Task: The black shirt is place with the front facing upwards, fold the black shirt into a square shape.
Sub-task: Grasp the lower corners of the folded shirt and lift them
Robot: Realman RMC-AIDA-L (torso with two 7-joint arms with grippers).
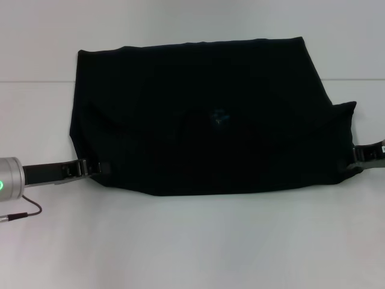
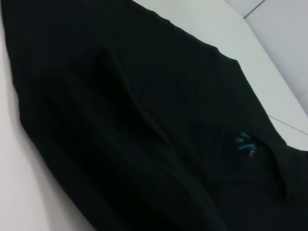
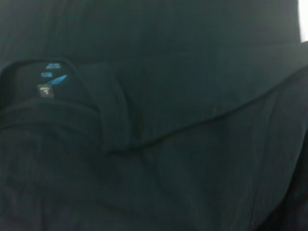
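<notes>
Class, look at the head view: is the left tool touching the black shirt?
Touching. In the head view the left tool meets the near left edge of the black shirt, its tip overlapping the cloth with no table showing between them.

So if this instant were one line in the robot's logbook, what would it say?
black shirt: partly folded, wide rectangle, blue neck label up | left gripper: at shirt's near-left edge | right gripper: at shirt's right edge | square: not yet
</notes>
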